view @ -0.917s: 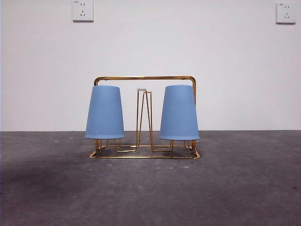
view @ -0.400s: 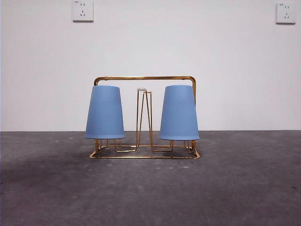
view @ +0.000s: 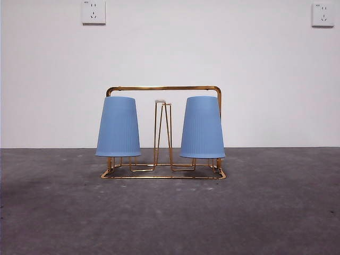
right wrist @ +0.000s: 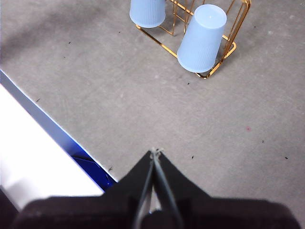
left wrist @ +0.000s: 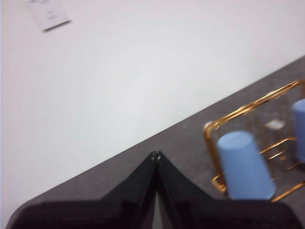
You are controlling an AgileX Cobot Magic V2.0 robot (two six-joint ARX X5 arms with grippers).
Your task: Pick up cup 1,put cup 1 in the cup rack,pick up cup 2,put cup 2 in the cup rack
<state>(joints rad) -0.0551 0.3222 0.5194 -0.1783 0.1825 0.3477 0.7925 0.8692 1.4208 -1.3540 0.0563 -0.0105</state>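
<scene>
The gold wire cup rack (view: 163,88) stands in the middle of the grey table. Two light blue cups sit upside down on its outer pegs: one on the left (view: 118,126), one on the right (view: 202,127). The middle peg loop (view: 163,133) is bare. In the left wrist view the rack (left wrist: 238,113) and a cup (left wrist: 244,164) lie well away from my left gripper (left wrist: 155,154), which is shut and holds nothing. In the right wrist view both cups (right wrist: 203,38) (right wrist: 147,12) sit on the rack (right wrist: 228,50), far from my shut, empty right gripper (right wrist: 155,151).
A white wall with two sockets (view: 93,11) (view: 323,14) rises behind the table. The table's near edge (right wrist: 52,125) shows beside my right gripper, with white and blue surfaces beyond it.
</scene>
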